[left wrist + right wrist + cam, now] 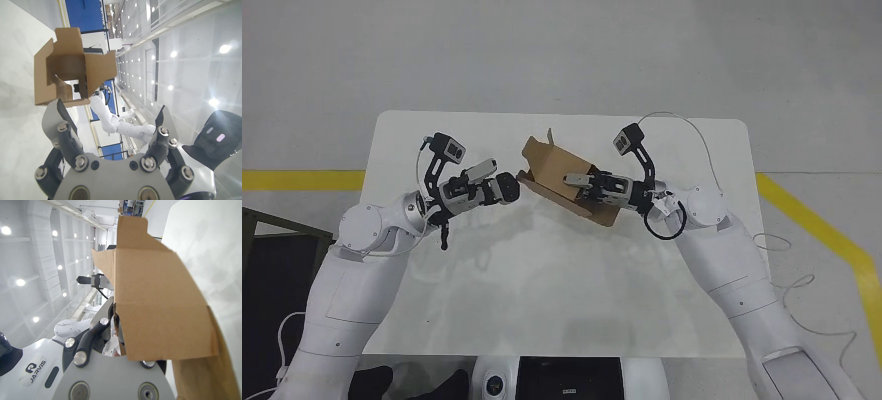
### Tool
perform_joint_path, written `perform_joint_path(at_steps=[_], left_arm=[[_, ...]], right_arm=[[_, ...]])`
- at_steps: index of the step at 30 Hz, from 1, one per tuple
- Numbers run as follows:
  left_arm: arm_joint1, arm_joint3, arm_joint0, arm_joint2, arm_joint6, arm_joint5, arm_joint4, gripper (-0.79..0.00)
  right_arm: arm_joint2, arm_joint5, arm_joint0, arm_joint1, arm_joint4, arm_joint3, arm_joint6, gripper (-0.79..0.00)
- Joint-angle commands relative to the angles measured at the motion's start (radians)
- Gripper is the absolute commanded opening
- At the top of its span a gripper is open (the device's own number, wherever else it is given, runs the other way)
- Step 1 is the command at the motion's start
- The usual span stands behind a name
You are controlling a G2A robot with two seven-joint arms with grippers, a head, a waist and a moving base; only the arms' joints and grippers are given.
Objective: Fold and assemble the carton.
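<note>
the carton (560, 172) sits over the white table (542, 300), a little toward 12 o'clock from its centre. it is an open brown tube with its end flaps splayed, and i cannot tell whether it rests on the surface. the right gripper (582, 184) comes in from the carton's 3 o'clock and looks clamped on a side wall. one finger shows against the cardboard in the right wrist view, while the other is hidden behind it. the left gripper (514, 187) sits at the carton's 9 o'clock, fingers spread wide and holding nothing. in the left wrist view one fingertip (62, 110) is just beside a side flap (40, 75) of the open end, and whether they touch is unclear.

the step in hand looks like closing that near end. to do it well, the right grip should keep the tube square rather than let it rack into a diamond. the left should push the smaller flaps in first, pressing near the crease and not the free edge. the tall flap (538, 152) at the carton's 11 o'clock probably goes over last. thin cardboard will likely buckle under a hard shove.
</note>
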Motion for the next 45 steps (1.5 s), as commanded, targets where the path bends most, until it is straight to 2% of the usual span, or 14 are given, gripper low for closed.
perform_joint_path(at_steps=[1, 24, 36, 45], left_arm=[[0.001, 0.005, -0.005, -0.008, -0.002, -0.001, -0.003, 0.0], [0.003, 0.01, 0.006, -0.033, -0.012, 0.002, 0.001, 0.0], [-0.01, -0.008, -0.013, 0.02, -0.007, 0.0, -0.041, 0.0], [-0.014, -0.002, -0.023, 0.029, -0.008, -0.004, -0.042, 0.0]], right_arm=[[-0.002, 0.001, -0.001, 0.001, 0.004, -0.008, 0.022, -0.785], [0.006, -0.005, 0.008, 0.005, 0.041, -0.008, 0.096, -0.785], [-0.026, -0.012, 0.009, -0.002, 0.083, -0.022, 0.148, -0.785], [-0.043, -0.021, 0.011, -0.007, 0.107, -0.022, 0.184, -0.785]])
